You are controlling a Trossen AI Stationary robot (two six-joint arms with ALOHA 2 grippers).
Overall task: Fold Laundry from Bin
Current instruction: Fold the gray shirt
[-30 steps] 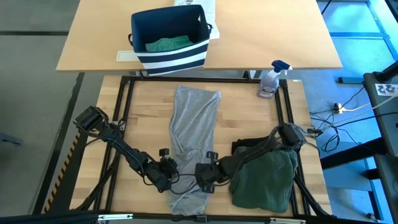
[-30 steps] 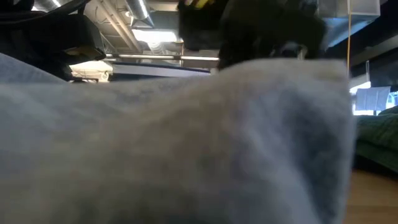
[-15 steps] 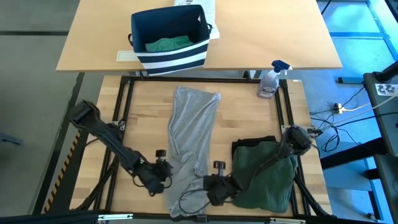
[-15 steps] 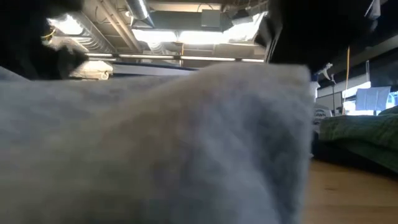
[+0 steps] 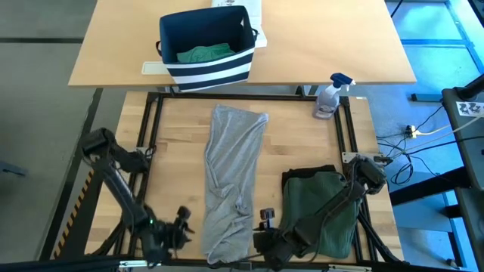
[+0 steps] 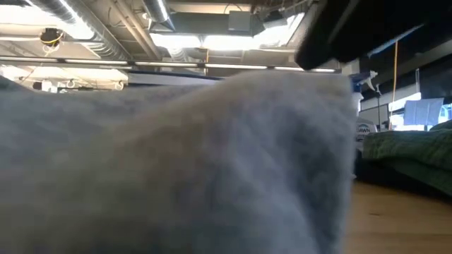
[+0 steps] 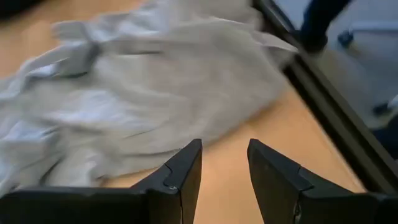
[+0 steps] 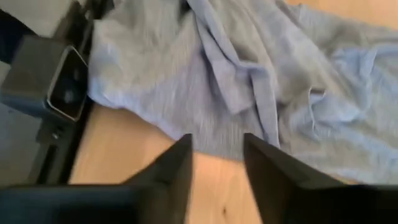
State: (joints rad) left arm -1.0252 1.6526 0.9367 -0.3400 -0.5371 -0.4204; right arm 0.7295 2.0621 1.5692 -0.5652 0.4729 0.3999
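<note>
The light grey garment (image 5: 231, 177) lies lengthwise down the middle of the table, crumpled toward its near end (image 6: 176, 169). My left gripper (image 7: 224, 146) hovers open over bare wood just left of that near end (image 5: 180, 227). To the end's right, my right gripper (image 8: 217, 140) is also open above the wood (image 5: 266, 227). Neither has anything between its fingers. A folded dark green garment (image 5: 325, 215) rests on the table's near right. The striped navy bin (image 5: 204, 49) stands on the far table with a teal-green garment (image 5: 203, 54) inside.
A spray bottle (image 5: 330, 97) stands at the table's far right corner. A black frame (image 5: 151, 121) runs around the tabletop. My right arm (image 5: 333, 208) crosses above the green garment. Bare wood shows on both sides of the grey garment.
Both grippers have drawn off the grey garment's near end and apart, the left toward the near left corner, the right toward the near edge and right, each rising a little. The garment's near end, bunched between them before, now lies loose on the table.
</note>
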